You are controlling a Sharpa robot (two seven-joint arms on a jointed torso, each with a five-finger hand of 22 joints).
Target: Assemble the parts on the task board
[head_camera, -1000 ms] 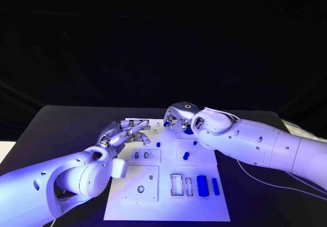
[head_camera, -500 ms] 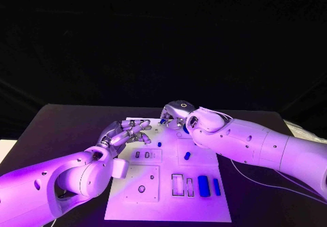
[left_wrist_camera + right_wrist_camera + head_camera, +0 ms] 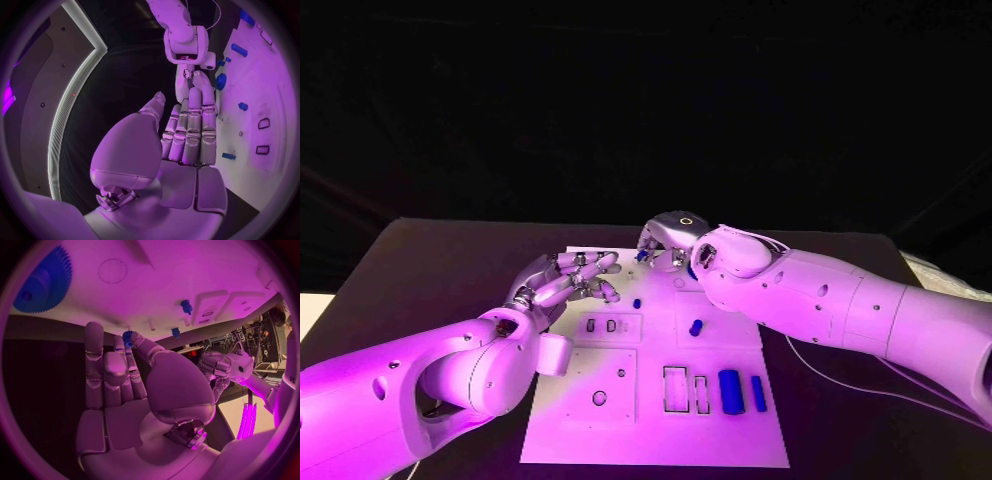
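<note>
The white task board (image 3: 733,345) lies in the middle of the black table. My right hand (image 3: 671,243) hovers over the board's far edge. In the right wrist view it (image 3: 125,375) pinches a small blue gear (image 3: 128,336) between thumb and finger. A large blue gear (image 3: 42,283) lies flat on the board beneath it. My left hand (image 3: 574,281) hangs over the board's far left corner, fingers stretched out and holding nothing (image 3: 187,135). Loose blue parts on the board include a short peg (image 3: 636,303), a small cylinder (image 3: 695,327) and two longer bars (image 3: 730,388) at the near right.
Raised white blocks with slots (image 3: 607,327) and holes (image 3: 602,385) sit on the board's left half, and two upright rectangular sockets (image 3: 674,389) stand beside the bars. A white cable (image 3: 834,385) trails across the black table at the right.
My right hand has drifted a little to the left and farther away along the board's far edge, still holding the small gear. The left hand has stayed where it was.
</note>
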